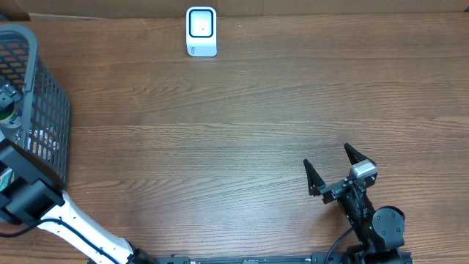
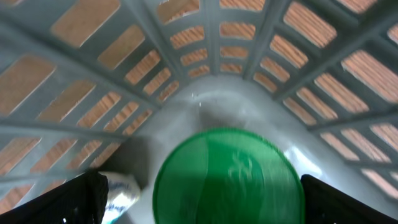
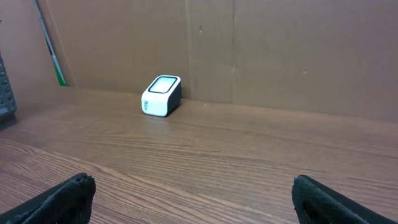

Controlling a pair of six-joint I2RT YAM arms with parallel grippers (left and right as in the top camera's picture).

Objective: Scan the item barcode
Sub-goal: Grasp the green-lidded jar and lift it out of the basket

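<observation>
- My left gripper [image 2: 203, 180], wide, over a round green lid [image 2: 227, 168] facing me, in the grey lattice basket [image 2: 217, 37].
- My right gripper [image 1: 327, 155]: wide too.

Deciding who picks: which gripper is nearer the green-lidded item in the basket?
Left. The left gripper hangs inside the basket right above the green lid; the right gripper sits far across the table.
</observation>
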